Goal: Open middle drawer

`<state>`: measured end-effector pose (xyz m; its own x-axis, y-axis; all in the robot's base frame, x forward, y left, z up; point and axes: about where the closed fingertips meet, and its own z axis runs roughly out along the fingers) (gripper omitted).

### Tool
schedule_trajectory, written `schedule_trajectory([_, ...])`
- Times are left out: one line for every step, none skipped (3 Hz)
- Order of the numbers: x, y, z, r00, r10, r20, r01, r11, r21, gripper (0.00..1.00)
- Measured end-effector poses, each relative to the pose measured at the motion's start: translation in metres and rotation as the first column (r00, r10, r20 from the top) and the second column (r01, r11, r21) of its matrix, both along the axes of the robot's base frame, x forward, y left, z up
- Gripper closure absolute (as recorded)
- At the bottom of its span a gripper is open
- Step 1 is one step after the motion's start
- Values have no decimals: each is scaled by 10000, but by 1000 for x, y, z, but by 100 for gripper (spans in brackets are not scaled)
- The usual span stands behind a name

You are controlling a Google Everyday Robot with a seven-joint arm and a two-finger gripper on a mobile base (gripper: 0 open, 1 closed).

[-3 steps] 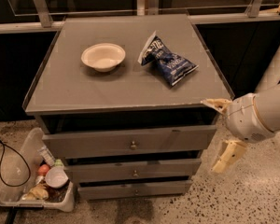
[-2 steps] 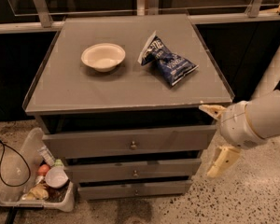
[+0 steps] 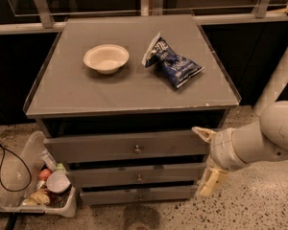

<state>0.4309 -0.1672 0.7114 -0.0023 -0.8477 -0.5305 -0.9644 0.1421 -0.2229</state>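
While bin (image 3: 20, 158) holds clutter, tool (image 3: 207, 157) flanks middle drawer (image 3: 110, 176).

Bowl (image 3: 106, 57) beside chip bag (image 3: 173, 62); plastic bin (image 3: 14, 176) w/ clutter.

Arm: my white forearm (image 3: 271, 135) enters from the right edge, lying nearly level and pointing left.
Wrist: a pale cuff (image 3: 225, 150) caps the forearm's left end, rolled so my fingers stack one above the other.
Gripper: my gripper (image 3: 199, 161) sits low in the right part of the view, facing left.
Fingers: two tan fingers (image 3: 203, 133) spread wide apart, one high, one low.
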Motion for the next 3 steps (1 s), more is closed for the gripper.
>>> schedule_trajectory([2, 0, -38, 9991, 366, 229, -381, 9971, 666, 0])
schedule_trajectory([3, -3, -76, 9984, 549, 100, -557, 9921, 1120, 0])
schedule_trajectory([2, -2, -81, 9983, 582, 31, -581, 9913, 1180, 0])
